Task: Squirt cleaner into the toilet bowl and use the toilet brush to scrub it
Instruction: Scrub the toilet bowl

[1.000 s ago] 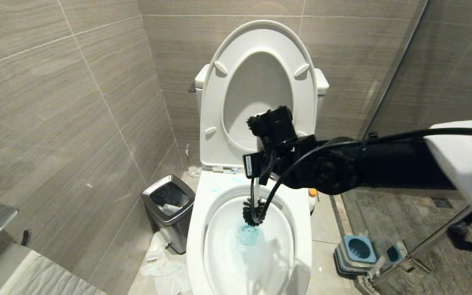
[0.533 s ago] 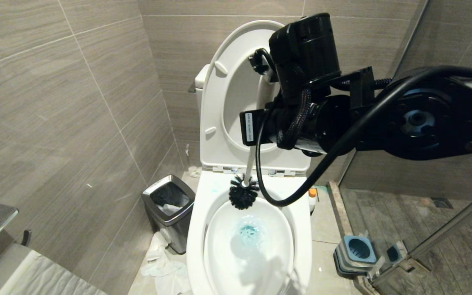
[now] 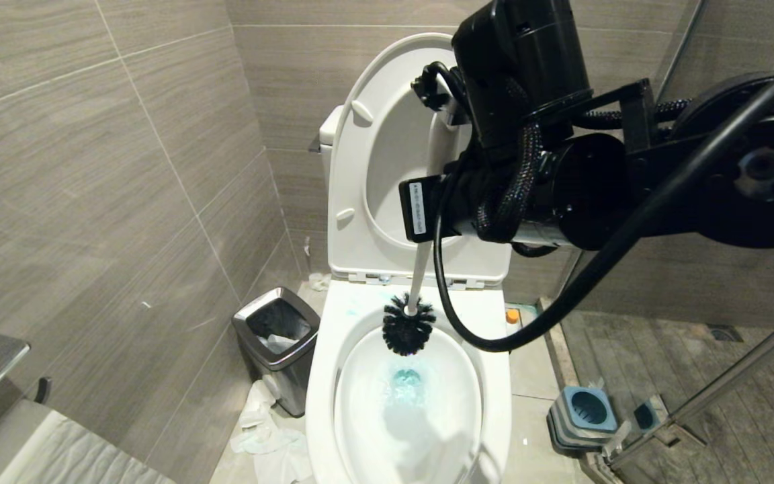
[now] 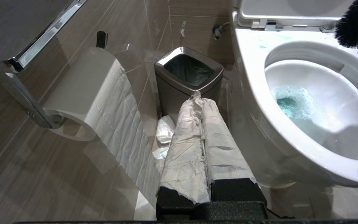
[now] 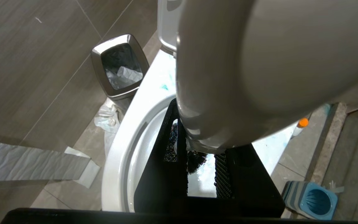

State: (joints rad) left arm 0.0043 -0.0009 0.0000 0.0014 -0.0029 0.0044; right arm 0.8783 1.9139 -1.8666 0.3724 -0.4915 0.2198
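While near-upright, toilet brush (image 3: 420,269) points head-down.

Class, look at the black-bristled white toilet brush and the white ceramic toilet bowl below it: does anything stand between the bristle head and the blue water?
Nothing visible does. The right gripper holds the black-bristled white toilet brush above the white ceramic toilet bowl, seat raised; only open air separates bristles from the turquoise cleaner.
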